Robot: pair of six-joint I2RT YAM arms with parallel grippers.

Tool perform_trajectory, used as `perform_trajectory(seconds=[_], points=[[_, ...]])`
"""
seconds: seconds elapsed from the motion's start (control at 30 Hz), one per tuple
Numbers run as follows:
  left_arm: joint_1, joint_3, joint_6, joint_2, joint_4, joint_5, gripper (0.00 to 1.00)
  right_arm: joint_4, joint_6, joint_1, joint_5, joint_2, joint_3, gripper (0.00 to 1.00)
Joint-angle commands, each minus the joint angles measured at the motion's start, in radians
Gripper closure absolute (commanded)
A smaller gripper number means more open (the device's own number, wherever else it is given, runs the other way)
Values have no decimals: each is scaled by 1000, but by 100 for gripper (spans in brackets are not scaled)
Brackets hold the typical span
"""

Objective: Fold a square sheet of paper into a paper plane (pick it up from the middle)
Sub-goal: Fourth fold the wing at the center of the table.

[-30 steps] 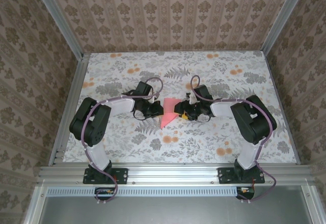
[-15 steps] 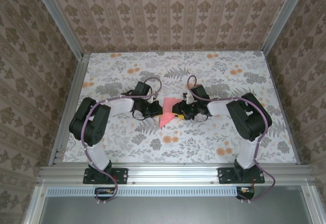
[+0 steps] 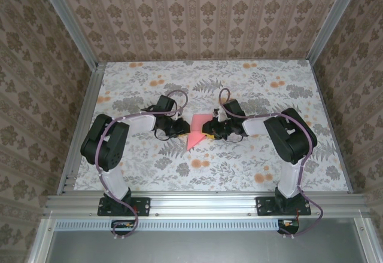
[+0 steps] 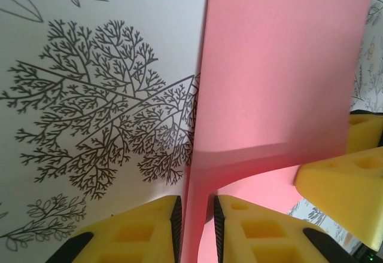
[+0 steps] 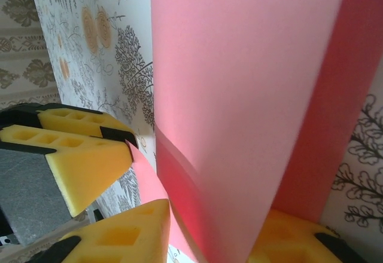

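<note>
**Pink paper handled from both sides**

The left hand (image 3: 181, 129) and the right hand (image 3: 210, 130) meet almost fingertip to fingertip over the middle of the flowered worktop (image 3: 251, 167). The pink paper (image 3: 195, 131) sits between them. From above it has a creased, roughly triangular outline, and its lower point reaches past both hands toward the arm bases.

In the left wrist view, the left hand (image 4: 196, 230) has its yellow fingers (image 4: 140, 230) pressed close together on an edge of the paper (image 4: 281, 66). The sheet stretches ahead of them as a broad panel, with a curved fold just in front of the fingertips. To this hand's right, the other hand's yellow fingers (image 4: 341, 182) touch the same sheet.

In the right wrist view, the right hand (image 5: 212, 233) is closing its fingers around the paper (image 5: 239, 95). The folded layers rise straight ahead of that hand. The printed worktop (image 5: 128, 54) lies off to its left.
</note>
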Motion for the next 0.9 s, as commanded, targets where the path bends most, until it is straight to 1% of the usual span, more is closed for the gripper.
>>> perform_trajectory(seconds=[0.0, 0.13, 0.17, 0.23, 0.3, 0.37, 0.47, 0.6, 0.8, 0.87], points=[[5, 13, 12, 22, -34, -10, 75, 24, 10, 9, -30, 30, 24, 75], [5, 25, 23, 11, -61, -27, 73, 27, 30, 13, -18, 25, 26, 89], [5, 31, 29, 1, -74, -36, 72, 26, 37, 13, -5, 19, 25, 91], [5, 39, 40, -31, -100, -65, 68, 5, 47, 16, 45, -12, 18, 95], [5, 40, 49, -71, -113, -89, 62, -35, 55, 18, 112, -57, 9, 99], [5, 35, 52, -113, -115, -106, 56, -65, 62, 22, 180, -114, -3, 100], [3, 21, 66, -175, -103, -141, 42, -145, 69, 32, 277, -196, -2, 100], [-2, -27, 97, -251, -22, -162, 28, -225, 121, 59, 394, -277, 4, 100], [-29, -134, 207, -326, 170, -185, 6, -347, 260, 135, 565, -308, 43, 100], [-42, -158, 243, -332, 217, -200, 1, -384, 296, 158, 612, -303, 66, 100]])
